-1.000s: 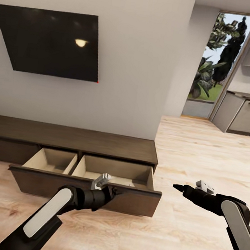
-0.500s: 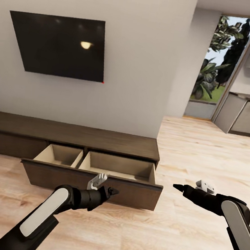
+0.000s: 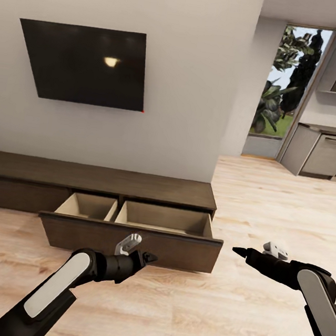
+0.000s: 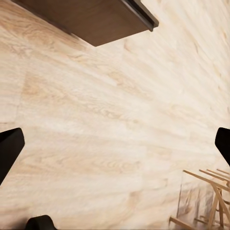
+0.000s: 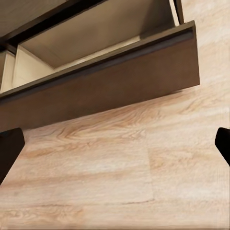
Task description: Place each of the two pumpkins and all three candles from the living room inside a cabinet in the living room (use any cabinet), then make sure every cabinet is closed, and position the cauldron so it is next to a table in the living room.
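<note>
The long dark-brown cabinet (image 3: 97, 179) stands against the wall with one wide drawer (image 3: 129, 240) pulled out. Its two pale tan compartments (image 3: 164, 218) look bare as far as I can see into them. My left gripper (image 3: 148, 256) hovers open over the floor, just in front of the drawer front. My right gripper (image 3: 237, 250) is open too, off the drawer's right end, with the drawer (image 5: 105, 72) ahead of it. Nothing sits between either pair of fingers (image 4: 9, 148). The pumpkins, candles, cauldron and low table are out of view.
A black TV (image 3: 86, 64) hangs on the wall above the cabinet. To the right, past the wall corner, are a garden window (image 3: 282, 87) and grey kitchen units (image 3: 329, 154). Light wooden slats (image 4: 206, 196) stand on the floor in the left wrist view.
The whole picture has pulled back, so the camera has moved away from the cabinet. The left gripper, which overlapped the drawer front before, now sits in front of it. The drawer stays out.
</note>
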Available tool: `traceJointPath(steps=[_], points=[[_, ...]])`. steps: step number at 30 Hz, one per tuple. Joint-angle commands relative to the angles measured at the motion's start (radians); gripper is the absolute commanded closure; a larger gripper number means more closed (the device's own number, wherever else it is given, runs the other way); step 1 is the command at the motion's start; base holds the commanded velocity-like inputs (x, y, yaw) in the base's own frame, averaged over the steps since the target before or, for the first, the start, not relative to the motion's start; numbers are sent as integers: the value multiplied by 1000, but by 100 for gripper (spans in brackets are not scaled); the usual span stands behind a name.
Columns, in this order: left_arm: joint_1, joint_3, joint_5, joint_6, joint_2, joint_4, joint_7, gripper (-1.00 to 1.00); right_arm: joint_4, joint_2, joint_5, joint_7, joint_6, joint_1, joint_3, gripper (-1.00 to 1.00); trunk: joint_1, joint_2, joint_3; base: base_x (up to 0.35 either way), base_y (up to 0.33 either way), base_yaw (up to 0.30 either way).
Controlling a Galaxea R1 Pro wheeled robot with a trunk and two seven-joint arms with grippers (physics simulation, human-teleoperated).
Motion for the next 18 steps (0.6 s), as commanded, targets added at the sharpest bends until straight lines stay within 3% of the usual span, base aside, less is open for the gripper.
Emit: traceJointPath(steps=[1, 11, 18], points=[[-1, -1, 8, -1, 1, -1, 8, -100, -1, 0, -11, -10, 3, -1, 0, -100, 0, -1, -1, -189, 248, -1], [-1, -1, 5, -3, 2, -1, 8, -100, -1, 0, -13, -9, 6, -1, 1, -100, 0, -1, -1, -120, 165, 0], [-1, 1, -2, -3, 2, 0, 8, -100, -1, 0, -13, -8, 3, -2, 11, -100, 0, -1, -1, 93, 183, 0]])
